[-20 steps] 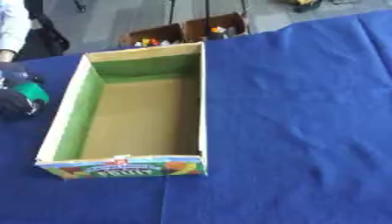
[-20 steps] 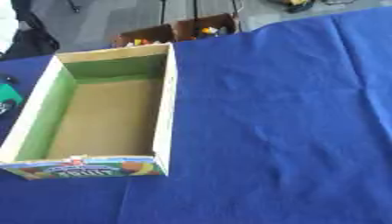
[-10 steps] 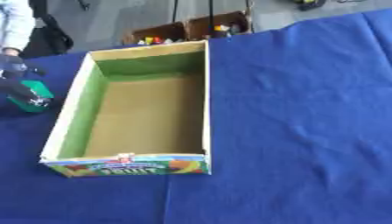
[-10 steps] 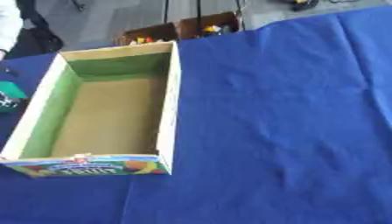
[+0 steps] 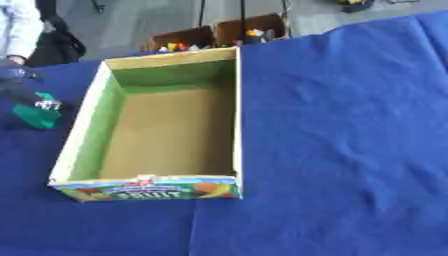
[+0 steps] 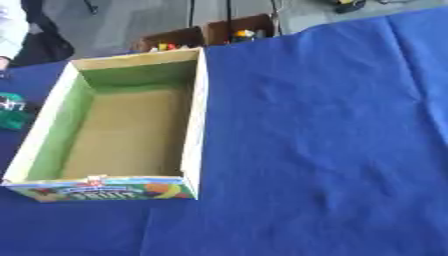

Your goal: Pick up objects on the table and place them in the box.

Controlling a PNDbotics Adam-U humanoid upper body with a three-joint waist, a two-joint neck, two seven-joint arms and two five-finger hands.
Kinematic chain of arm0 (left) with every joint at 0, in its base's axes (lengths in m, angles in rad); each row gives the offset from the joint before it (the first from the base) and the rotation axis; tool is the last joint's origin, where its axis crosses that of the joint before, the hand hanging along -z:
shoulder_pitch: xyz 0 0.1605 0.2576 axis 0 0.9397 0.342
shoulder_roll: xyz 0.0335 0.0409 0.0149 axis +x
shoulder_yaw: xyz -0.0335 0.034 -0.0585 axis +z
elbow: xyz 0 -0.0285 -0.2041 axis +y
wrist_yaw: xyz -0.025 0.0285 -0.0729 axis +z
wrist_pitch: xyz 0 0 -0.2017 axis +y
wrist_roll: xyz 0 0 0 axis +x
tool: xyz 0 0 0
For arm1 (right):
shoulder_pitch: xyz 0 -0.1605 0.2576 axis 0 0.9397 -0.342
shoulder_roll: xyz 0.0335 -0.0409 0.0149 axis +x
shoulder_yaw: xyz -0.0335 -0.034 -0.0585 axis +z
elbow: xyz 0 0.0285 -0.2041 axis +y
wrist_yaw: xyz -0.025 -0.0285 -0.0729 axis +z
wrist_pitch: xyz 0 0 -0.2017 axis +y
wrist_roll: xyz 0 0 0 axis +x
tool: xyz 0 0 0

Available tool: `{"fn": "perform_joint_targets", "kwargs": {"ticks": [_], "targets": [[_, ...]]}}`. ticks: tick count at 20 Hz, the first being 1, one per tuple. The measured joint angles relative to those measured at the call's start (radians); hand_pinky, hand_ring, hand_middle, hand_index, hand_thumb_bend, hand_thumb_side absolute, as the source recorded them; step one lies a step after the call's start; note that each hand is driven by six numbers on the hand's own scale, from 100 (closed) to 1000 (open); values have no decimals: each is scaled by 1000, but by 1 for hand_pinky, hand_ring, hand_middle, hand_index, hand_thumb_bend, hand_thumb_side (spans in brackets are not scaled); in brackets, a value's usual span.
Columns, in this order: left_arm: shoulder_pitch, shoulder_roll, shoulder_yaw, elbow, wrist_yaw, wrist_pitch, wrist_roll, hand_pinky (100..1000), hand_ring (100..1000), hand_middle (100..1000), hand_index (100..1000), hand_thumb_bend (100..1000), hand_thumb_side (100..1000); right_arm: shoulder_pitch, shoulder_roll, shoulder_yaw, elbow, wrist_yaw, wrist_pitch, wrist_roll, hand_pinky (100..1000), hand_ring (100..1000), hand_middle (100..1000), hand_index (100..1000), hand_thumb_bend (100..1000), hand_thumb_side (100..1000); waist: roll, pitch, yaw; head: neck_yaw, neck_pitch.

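At the far left edge I could see my left hand point(image 5: 19, 87) as a dark blur with green fingers above the blue-clothed bench point(image 5: 341, 140), just beside the box's left wall. I could not tell whether the fingers were apart or closed; something pale glinted on top of the green fingers, too unclear to name.

To its right stood the open cardboard box with green inner walls and a fruit-printed front panel point(image 5: 162, 125), long side running away from me. It held nothing, so the task looked barely begun, and its open top left an easy drop from the left.

Further right the cloth was bare and faintly creased. My right hand showed in neither view.
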Motion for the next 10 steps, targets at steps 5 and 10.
{"fn": "perform_joint_targets", "kwargs": {"ticks": [5, 10], "targets": [[0, 1, 2, 36, 4, 39, -14, 924, 969, 945, 1000, 652, 914, 8, 0, -5, 0, 2, 0, -1, 720, 605, 417, 677, 100, 740, 0, -2, 7, -1, 9], [6, 1, 10, 70, 13, 74, -15, 936, 981, 957, 1000, 660, 914, 9, 0, -6, 0, 9, -4, -4, 719, 605, 416, 676, 100, 743, 1, -4, 8, 0, 9]]}}
